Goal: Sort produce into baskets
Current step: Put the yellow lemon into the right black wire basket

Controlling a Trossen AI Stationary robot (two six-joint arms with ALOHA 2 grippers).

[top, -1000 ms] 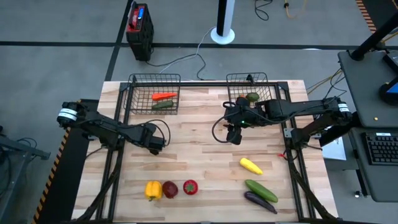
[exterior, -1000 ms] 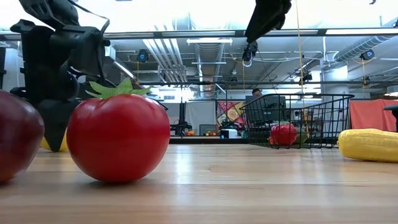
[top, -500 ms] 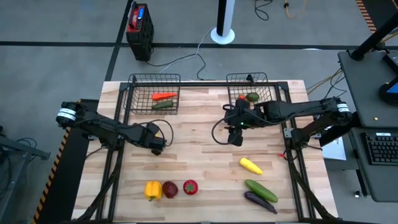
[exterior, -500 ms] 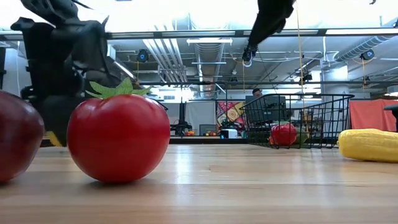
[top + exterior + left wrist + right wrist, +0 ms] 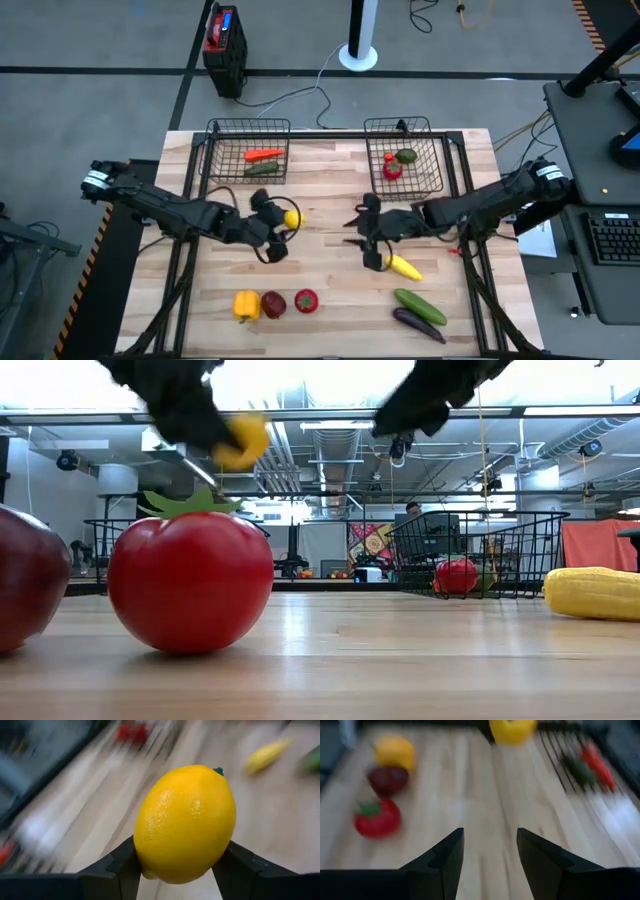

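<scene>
My left gripper [image 5: 284, 220] is shut on a yellow lemon [image 5: 291, 217] above the middle of the table; the lemon fills the left wrist view [image 5: 185, 822] and shows high up in the low view [image 5: 243, 440]. My right gripper [image 5: 350, 230] is open and empty, just right of the lemon, pointing toward the table's left; its fingers stand apart in the right wrist view [image 5: 490, 855]. The left basket [image 5: 215, 150] holds a carrot [image 5: 263, 154] and a cucumber [image 5: 262, 168]. The right basket [image 5: 432, 160] holds a tomato [image 5: 392, 170] and a green piece [image 5: 405, 156]. My left gripper pinches the lemon between its two fingers [image 5: 120, 867], one on each of its sides [image 5: 145, 855], near the end that faces the wrist. The fingers come from the table's left. The lemon is lifted clear of the table, its tip with the green stem [image 5: 218, 771] pointing away.
On the table near the front edge lie a yellow pepper [image 5: 246, 305], a dark red fruit [image 5: 273, 304] and a red tomato [image 5: 306, 300]. At the front right lie a long yellow piece [image 5: 403, 266], a cucumber [image 5: 419, 306] and an eggplant [image 5: 418, 324]. A red-and-black box [image 5: 224, 45] stands on the floor beyond.
My left gripper has risen from the table with the lemon, lifting it clear, and gone toward the table's right edge. My right gripper has gone from beside the right basket toward the near edge and turned to point toward the table's left.
</scene>
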